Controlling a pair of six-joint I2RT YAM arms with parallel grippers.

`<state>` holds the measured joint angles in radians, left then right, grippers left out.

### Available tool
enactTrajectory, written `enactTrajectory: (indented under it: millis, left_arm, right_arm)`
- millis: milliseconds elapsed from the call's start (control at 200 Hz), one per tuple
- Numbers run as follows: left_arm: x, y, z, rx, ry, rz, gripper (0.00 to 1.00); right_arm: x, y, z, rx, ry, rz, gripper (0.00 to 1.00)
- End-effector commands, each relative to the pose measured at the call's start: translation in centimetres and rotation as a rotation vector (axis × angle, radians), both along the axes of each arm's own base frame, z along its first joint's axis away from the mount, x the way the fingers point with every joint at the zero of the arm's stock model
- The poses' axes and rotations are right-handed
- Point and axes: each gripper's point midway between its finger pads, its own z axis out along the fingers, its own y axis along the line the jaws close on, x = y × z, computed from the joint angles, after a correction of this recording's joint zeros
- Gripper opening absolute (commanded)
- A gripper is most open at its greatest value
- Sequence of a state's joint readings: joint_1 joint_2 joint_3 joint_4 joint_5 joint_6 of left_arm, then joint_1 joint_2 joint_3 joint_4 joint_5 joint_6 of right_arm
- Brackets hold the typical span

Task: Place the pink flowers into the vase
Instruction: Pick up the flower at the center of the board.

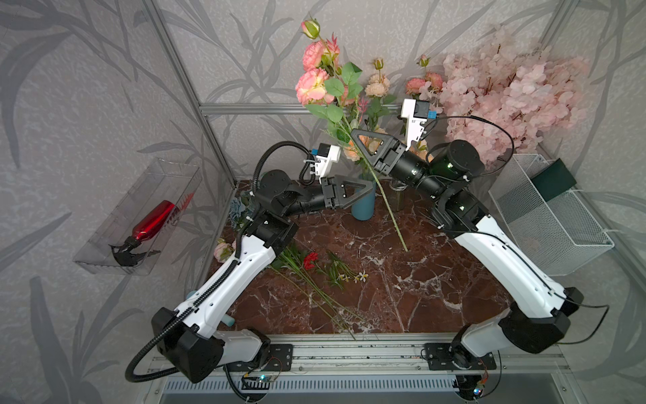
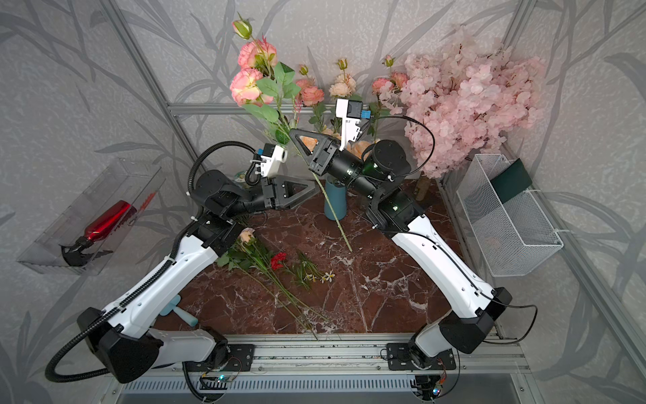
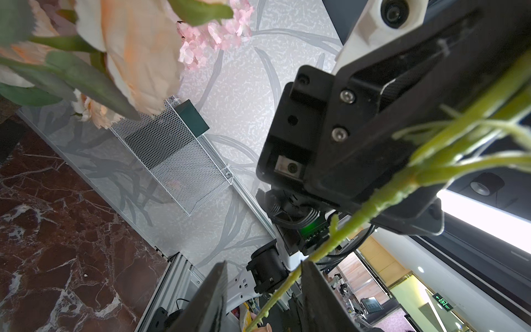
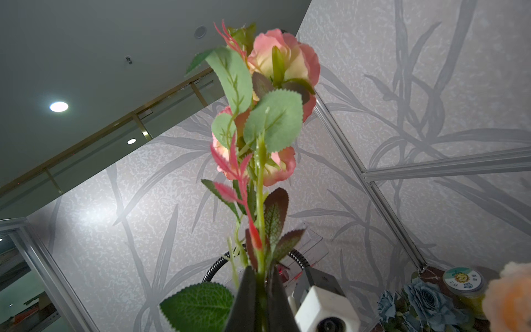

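My right gripper is shut on the stem of a spray of pink flowers. The spray tilts up over the blue vase. Its stem end hangs in front of the vase, above the table. My left gripper is open beside the vase. The green stem runs between its fingers, close to one finger. Peach flowers stand in the vase. Another pink flower lies on the table by my left arm.
A red carnation and small white flowers lie on the marble table. A pale-pink blossom tree and a white mesh basket stand at the right. A clear bin with a red spray bottle hangs at the left.
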<state>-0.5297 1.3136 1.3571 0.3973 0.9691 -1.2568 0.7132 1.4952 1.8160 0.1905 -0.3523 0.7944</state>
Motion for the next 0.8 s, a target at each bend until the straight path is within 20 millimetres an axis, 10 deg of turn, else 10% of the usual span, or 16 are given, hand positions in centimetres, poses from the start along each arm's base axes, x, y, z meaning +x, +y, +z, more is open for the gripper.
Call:
enactTrajectory:
  millis: [0,795]
  left_arm:
    - [-1.6,0.2,2.5,-0.046,-0.073,-0.035,0.42]
    - [-1.9,-0.4,2.5,-0.06,-0.068,-0.075,0.27]
  right_arm:
    - [-1.2,-1.5,2.1,0.057,-0.08,-0.056,0.0]
    - [-0.4,-2.3,0.7,0.098,-0.081,-0.211,0.0]
